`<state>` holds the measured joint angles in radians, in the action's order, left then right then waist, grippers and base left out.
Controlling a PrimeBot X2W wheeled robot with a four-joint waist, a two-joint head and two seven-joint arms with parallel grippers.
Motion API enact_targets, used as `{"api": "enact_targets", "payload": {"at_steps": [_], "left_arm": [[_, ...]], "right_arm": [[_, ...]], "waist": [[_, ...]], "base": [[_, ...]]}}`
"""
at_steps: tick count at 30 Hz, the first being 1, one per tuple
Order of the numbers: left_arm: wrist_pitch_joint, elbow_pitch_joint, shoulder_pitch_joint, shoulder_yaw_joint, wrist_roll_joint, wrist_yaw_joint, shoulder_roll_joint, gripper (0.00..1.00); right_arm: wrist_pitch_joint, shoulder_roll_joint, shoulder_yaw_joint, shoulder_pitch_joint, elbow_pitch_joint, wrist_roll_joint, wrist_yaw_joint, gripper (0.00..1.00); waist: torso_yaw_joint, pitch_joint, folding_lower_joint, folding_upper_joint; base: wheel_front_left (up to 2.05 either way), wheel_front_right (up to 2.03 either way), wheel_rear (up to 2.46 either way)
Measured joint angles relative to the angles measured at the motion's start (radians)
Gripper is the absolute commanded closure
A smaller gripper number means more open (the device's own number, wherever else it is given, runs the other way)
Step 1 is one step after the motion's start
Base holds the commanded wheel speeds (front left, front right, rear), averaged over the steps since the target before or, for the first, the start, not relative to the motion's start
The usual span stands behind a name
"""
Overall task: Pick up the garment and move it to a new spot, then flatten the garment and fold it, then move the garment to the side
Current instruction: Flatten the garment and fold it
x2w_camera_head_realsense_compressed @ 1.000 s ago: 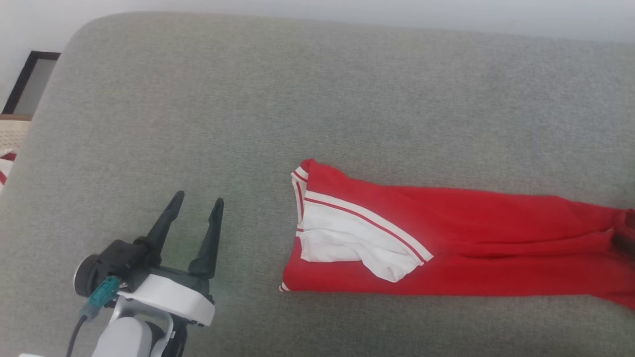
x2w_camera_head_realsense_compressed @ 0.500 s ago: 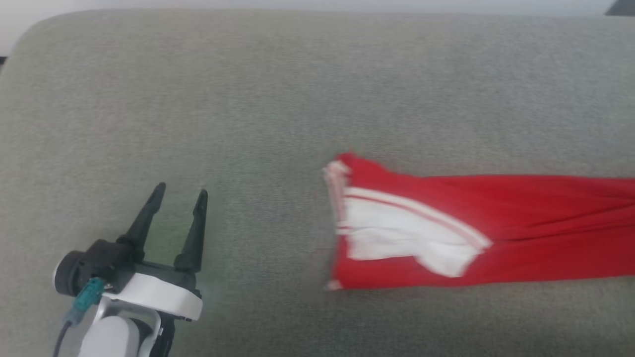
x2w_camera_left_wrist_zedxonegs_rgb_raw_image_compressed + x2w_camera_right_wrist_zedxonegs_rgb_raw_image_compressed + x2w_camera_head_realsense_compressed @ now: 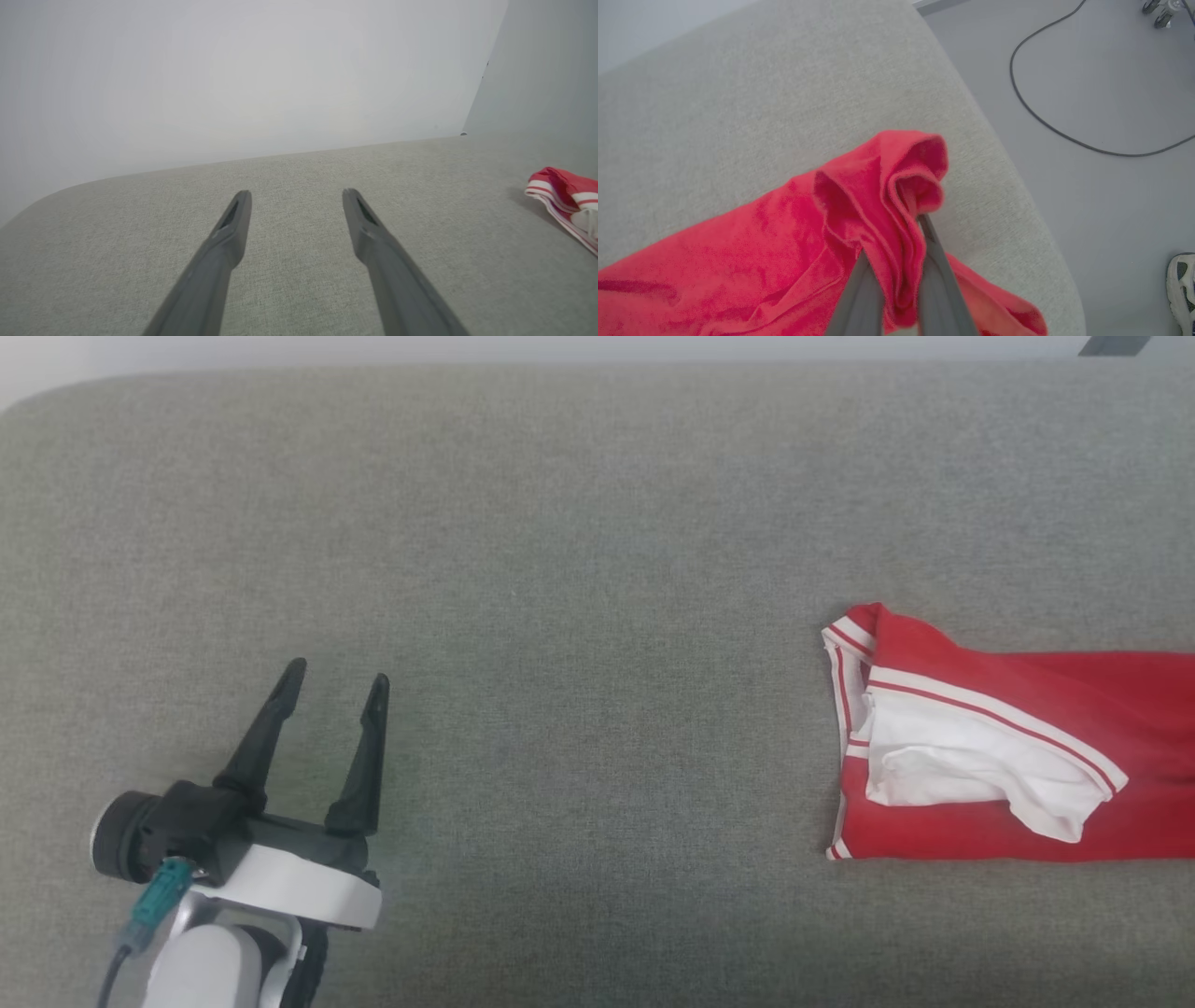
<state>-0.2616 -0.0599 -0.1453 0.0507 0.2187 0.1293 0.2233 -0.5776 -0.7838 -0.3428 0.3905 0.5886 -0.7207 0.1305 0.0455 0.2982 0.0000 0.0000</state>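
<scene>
Garment (image 3: pixel 980 831) now further rt, in R gripper (image 3: pixel 894 242).

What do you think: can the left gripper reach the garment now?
Probably yes: the left gripper is open, with only bare cushion between it and the garment, though the gap looks wide.

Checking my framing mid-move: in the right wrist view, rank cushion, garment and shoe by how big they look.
1. cushion: largest, but only narrowly.
2. garment: close second; nearness to the camera inflates it.
3. shoe: clearly smallest, cut by the frame edge.
</scene>
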Motion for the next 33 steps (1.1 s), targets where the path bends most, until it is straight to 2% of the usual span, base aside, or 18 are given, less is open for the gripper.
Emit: {"api": "enact_targets", "payload": {"at_steps": [10,17,24,33], "left_arm": [[0.0,0.003,0.027,-0.003,-0.007,0.0,-0.038,0.0],[0.0,0.004,0.04,0.014,0.016,0.0,-0.053,0.0],[0.0,0.007,0.039,0.024,0.033,0.0,-0.057,0.0],[0.0,-0.007,0.028,0.041,0.049,0.0,-0.069,0.0]], "right_arm": [[-0.183,0.179,0.158,-0.118,-0.406,-0.069,0.0,1.0],[-0.266,0.262,0.278,-0.141,-0.587,-0.058,0.0,1.0],[-0.303,0.323,0.381,-0.114,-0.623,-0.023,0.0,1.0],[-0.264,0.339,0.457,-0.083,-0.54,0.004,0.0,1.0]], "waist": [[0.009,-0.046,0.0,0.0001],[0.059,-0.06,0.0,0.0],[0.106,-0.053,0.0,0.0],[0.127,-0.046,0.0,0.0]], "base": [[0.0,0.0,0.0],[0.0,0.0,0.0],[0.0,0.0,0.0],[0.0,0.0,0.0]]}}
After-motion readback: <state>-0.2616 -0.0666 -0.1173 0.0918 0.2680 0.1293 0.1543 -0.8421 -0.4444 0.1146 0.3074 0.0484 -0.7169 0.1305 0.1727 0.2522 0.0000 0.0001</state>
